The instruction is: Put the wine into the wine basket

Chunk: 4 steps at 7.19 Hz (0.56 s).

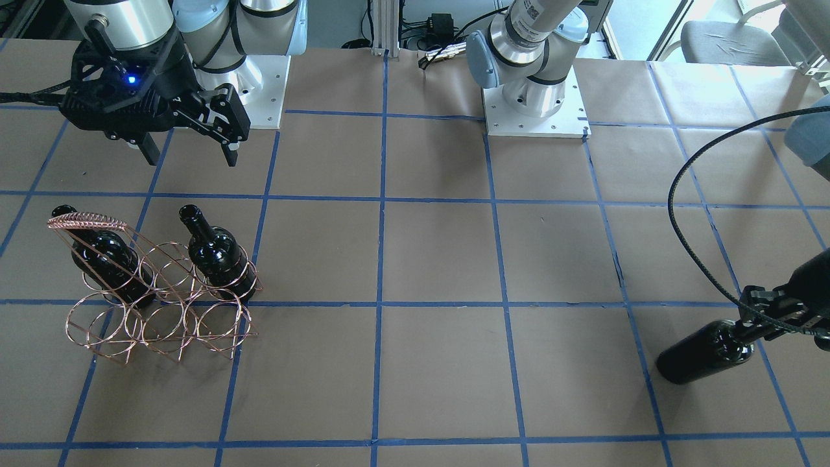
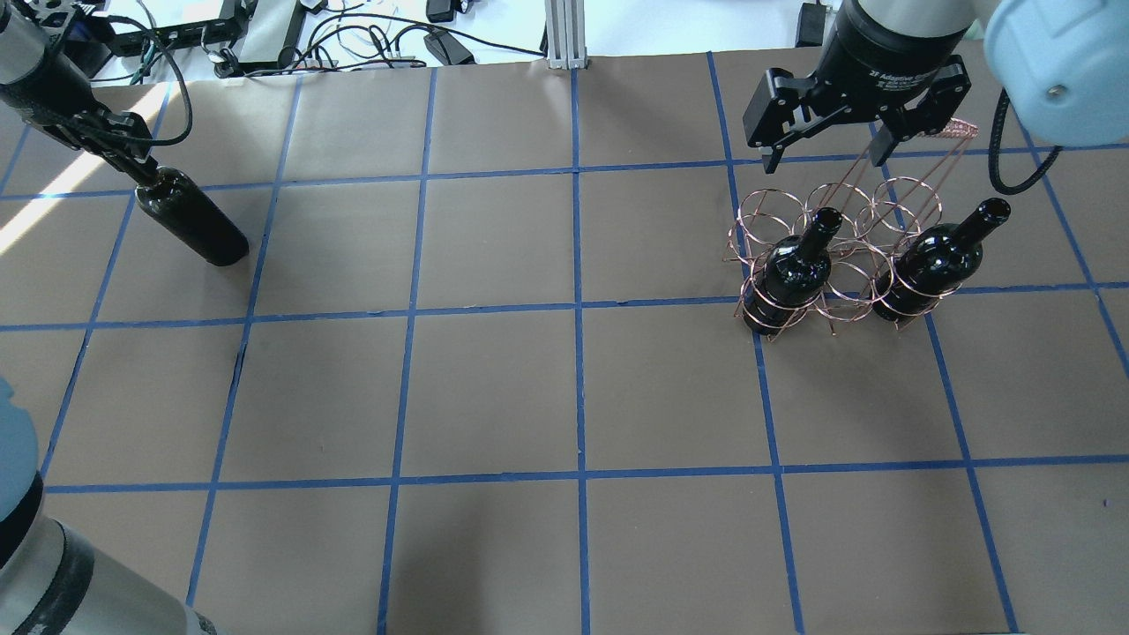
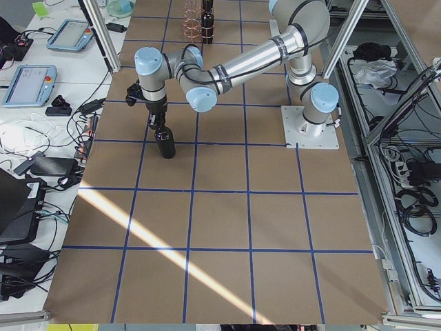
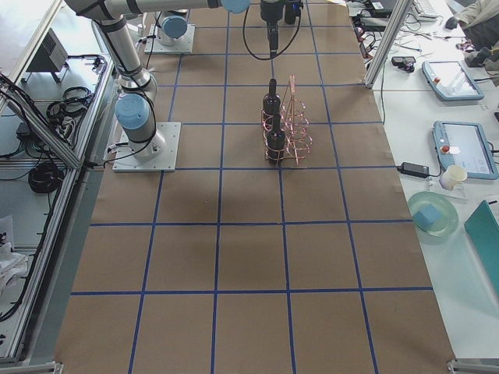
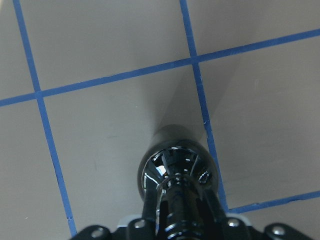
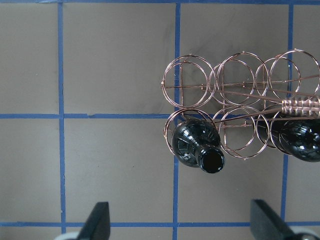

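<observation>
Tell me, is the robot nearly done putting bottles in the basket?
Nearly. Two bottles already stand in the wine basket. The left fingers grip the third bottle by its neck, far away. Still to do: carry it over and lower it in.

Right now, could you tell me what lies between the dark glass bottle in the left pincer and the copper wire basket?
Only bare brown paper with blue tape lines, in the overhead view.
</observation>
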Each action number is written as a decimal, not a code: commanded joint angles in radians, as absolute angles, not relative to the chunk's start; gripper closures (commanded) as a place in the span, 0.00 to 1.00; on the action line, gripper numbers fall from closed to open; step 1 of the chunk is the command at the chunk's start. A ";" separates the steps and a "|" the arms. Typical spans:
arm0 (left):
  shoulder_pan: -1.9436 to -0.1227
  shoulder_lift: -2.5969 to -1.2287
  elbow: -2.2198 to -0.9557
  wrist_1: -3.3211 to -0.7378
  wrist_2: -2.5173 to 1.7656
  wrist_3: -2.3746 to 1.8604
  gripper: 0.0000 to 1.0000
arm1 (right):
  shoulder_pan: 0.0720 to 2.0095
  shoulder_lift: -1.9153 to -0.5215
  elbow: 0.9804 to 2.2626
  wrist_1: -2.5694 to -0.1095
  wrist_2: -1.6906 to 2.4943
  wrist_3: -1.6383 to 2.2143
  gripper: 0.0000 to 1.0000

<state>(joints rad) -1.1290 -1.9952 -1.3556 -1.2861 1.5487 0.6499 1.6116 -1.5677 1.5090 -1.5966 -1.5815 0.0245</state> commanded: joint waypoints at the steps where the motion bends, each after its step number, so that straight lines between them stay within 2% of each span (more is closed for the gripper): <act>1: -1.129 -1.985 -1.359 -1.281 1.546 0.658 1.00 | 1.612 -1.568 1.508 -1.595 -1.582 0.025 0.00; 3: -1.129 -1.956 -1.374 -1.293 1.545 0.638 1.00 | 1.612 -1.568 1.509 -1.597 -1.582 0.025 0.00; 4: -1.132 -1.930 -1.423 -1.289 1.540 0.615 1.00 | 1.612 -1.568 1.508 -1.595 -1.582 0.025 0.00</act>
